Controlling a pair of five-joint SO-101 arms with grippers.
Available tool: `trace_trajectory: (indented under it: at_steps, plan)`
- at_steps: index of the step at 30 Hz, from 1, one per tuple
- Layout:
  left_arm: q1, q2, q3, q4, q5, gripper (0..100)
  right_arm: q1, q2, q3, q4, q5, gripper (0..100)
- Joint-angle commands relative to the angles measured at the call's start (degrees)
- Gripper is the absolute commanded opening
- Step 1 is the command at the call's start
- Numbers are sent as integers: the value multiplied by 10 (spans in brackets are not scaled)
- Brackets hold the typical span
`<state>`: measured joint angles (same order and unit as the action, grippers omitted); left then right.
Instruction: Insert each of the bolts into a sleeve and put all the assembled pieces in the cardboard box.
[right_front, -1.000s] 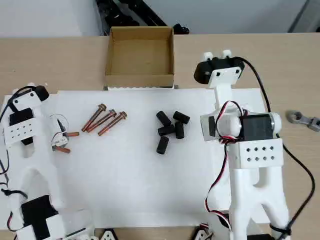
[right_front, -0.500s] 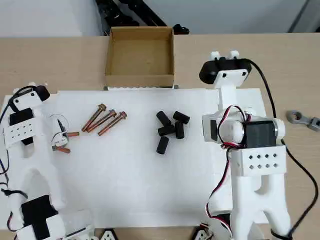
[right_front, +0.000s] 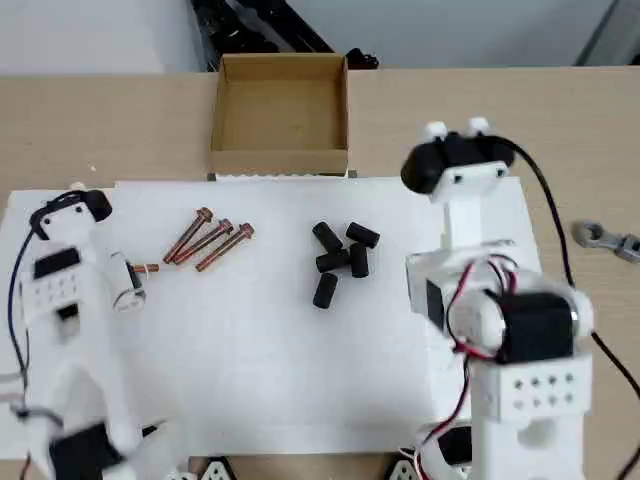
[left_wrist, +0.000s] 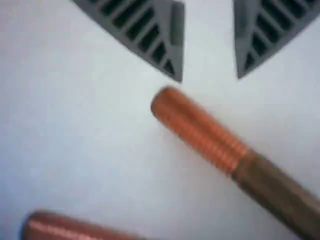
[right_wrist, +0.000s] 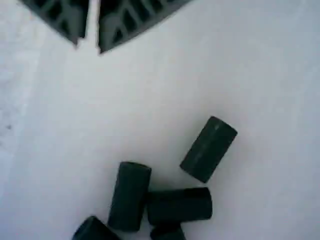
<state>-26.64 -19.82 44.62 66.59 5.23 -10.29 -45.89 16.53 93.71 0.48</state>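
- Open brown cardboard box (right_front: 280, 158) sits at the far edge of the white sheet (right_front: 260, 360), with nothing visible inside it.
- White sheet lies on the light wooden table (right_front: 120, 120) and covers the work area between the arms.
- Three copper-coloured threaded metal bolts (right_front: 205, 241) lie loose on the sheet, side by side and roughly parallel. Their heads point toward the box side, and they are near the left arm (right_front: 60, 290).
- Five black cylindrical sleeves (right_front: 332, 262) lie on their sides in a loose cluster mid-sheet, some touching. One lone sleeve (right_front: 325, 290) sits just apart on the near side.
- Bolts and sleeves are well apart. No bolt is in a sleeve.
- Left gripper (left_wrist: 208, 75): grey ribbed fingers (left_wrist: 160, 37) are spread and hold nothing, low over the sheet.
- The threaded end of one bolt (left_wrist: 200, 130) lies just beside the fingertips, not between them. The tip of a second bolt (left_wrist: 60, 227) is at the frame edge.
- High view: a short copper stub (right_front: 148, 268) pokes out next to the left arm's gripper end. I cannot tell whether it is touching.
- Right gripper (right_wrist: 90, 46): fingers are almost pressed together with only a thin slit between them, and they pinch nothing. It hangs above bare sheet.
- Right wrist view: the sleeves are near but clear of the fingers. One sleeve (right_wrist: 208, 149) is off by itself, and the others (right_wrist: 129, 196) are bunched and touching.
- Right arm (right_front: 520, 330) stands at the sheet's right edge.
- Grey metal wrench (right_front: 605, 238) lies on bare table, well off to the right arm's side.
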Motion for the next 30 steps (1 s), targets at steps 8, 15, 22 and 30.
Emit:
trace_trajectory:
  at_steps: [8,15,22,30]
  plan:
    - [-9,-371,178,-26,-92,67,-4,-139,121,1,8,27]
    - [-15,-410,181,-28,-94,69,61,-212,215,-43,34,27]
    - [-14,-253,138,-35,-52,69,87,-213,249,-81,53,27]
    - [18,-177,237,-133,11,65,85,-238,246,-86,47,27]
